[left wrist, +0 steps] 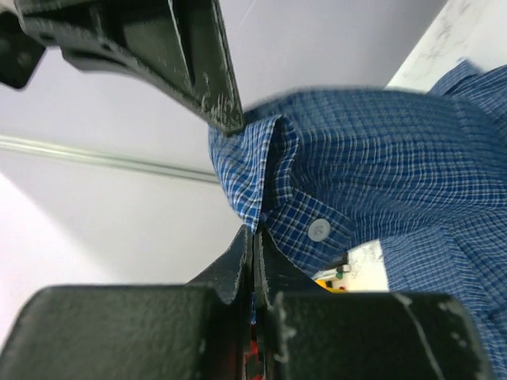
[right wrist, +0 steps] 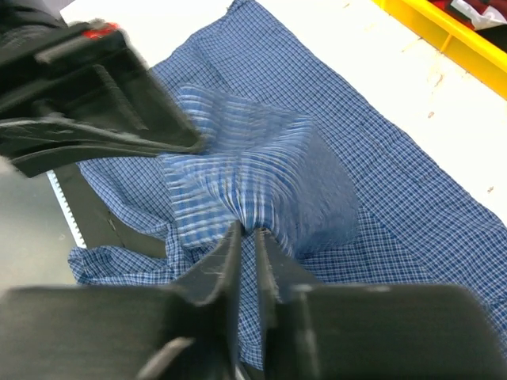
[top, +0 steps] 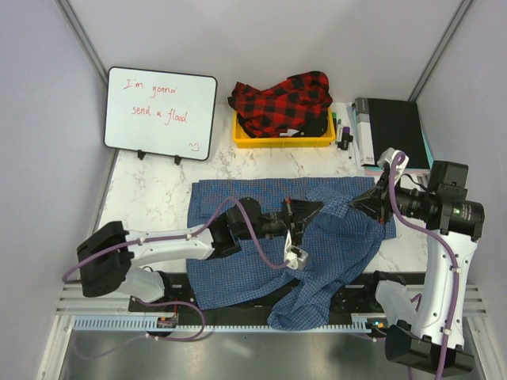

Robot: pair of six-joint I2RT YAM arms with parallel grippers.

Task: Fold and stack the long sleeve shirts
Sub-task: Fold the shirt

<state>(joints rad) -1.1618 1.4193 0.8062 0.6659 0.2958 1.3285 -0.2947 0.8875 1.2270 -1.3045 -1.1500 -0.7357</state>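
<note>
The blue checked long sleeve shirt (top: 238, 273) lies spread over the middle of the marble table, its right half rumpled and partly lifted. My left gripper (top: 303, 210) reaches in from the left and is shut on an edge of it by the buttons; in the left wrist view (left wrist: 255, 231) blue cloth (left wrist: 372, 166) runs between the closed fingers. My right gripper (top: 356, 204) pinches a bunched fold of the same shirt (right wrist: 261, 174) at its fingertips (right wrist: 255, 231). The red-and-black plaid shirt (top: 281, 101) sits crumpled in a yellow bin (top: 245, 141) at the back.
A whiteboard (top: 161, 113) with red writing stands at the back left. A black box (top: 394, 127) and several markers (top: 342, 131) lie at the back right. The blue shirt's hem hangs over the near table edge (top: 301, 317).
</note>
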